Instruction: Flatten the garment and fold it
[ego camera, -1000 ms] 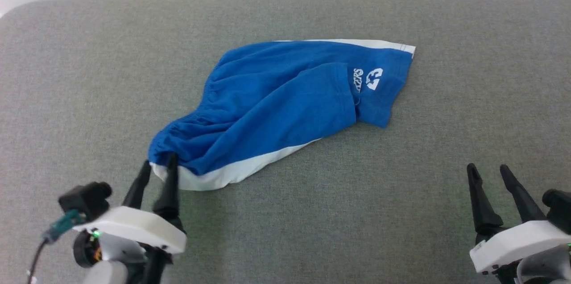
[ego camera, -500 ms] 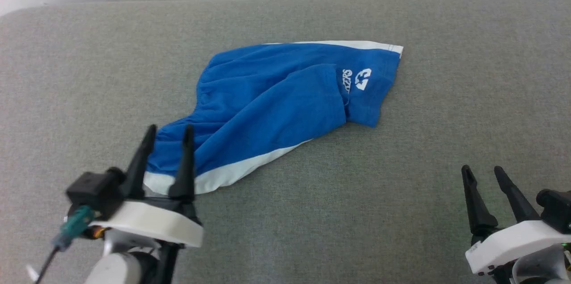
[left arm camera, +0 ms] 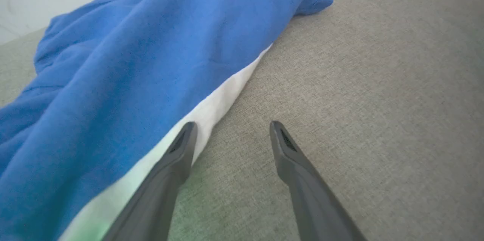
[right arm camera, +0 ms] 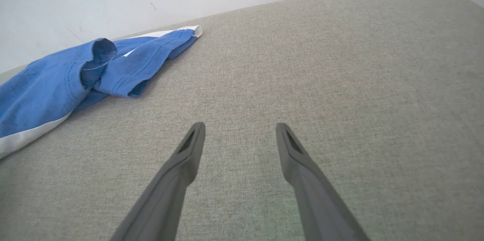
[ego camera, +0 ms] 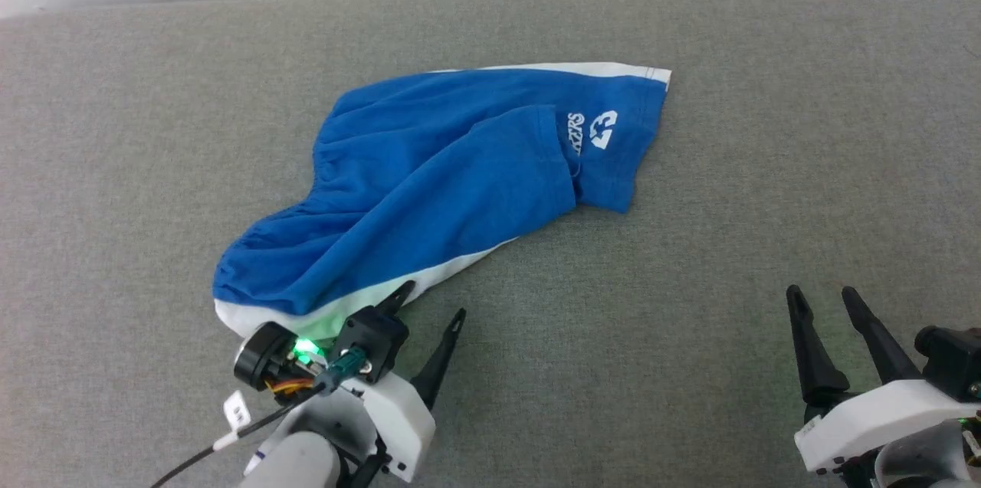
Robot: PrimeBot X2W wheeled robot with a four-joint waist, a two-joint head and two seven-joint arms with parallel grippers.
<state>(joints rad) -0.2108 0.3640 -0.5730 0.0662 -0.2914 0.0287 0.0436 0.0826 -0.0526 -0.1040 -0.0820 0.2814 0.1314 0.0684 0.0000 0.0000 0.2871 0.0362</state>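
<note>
Left gripper (ego camera: 433, 302): fingers spread wide, nothing between them. In the left wrist view, one finger (left arm camera: 177, 157) overlaps the shorts' white stripe (left arm camera: 223, 97). Can't tell whether it touches the stripe or hangs just above it. The other finger is over bare grey cloth.

Shorts (ego camera: 429, 181): they start right at the left fingertips and run ahead and away from them. The white-striped side edge is closest to this gripper. The leg ends and the white print (ego camera: 603, 129) are furthest from it.

Right gripper (ego camera: 820, 293): fingers also spread wide and empty, over the bare grey table top (ego camera: 728, 243). The shorts are well ahead of it and off to its left.

Progress: early, by my read.
- The shorts are out on the table but not flat. They're bunched and wrinkled, with one leg lying over the other and its hem (right arm camera: 102, 50) gaping open.
- No neat fold has been made.
- Left to do: pull the legs apart, smooth everything flat, then fold.

Containers: none to log. The shorts lie straight on the table top.
</note>
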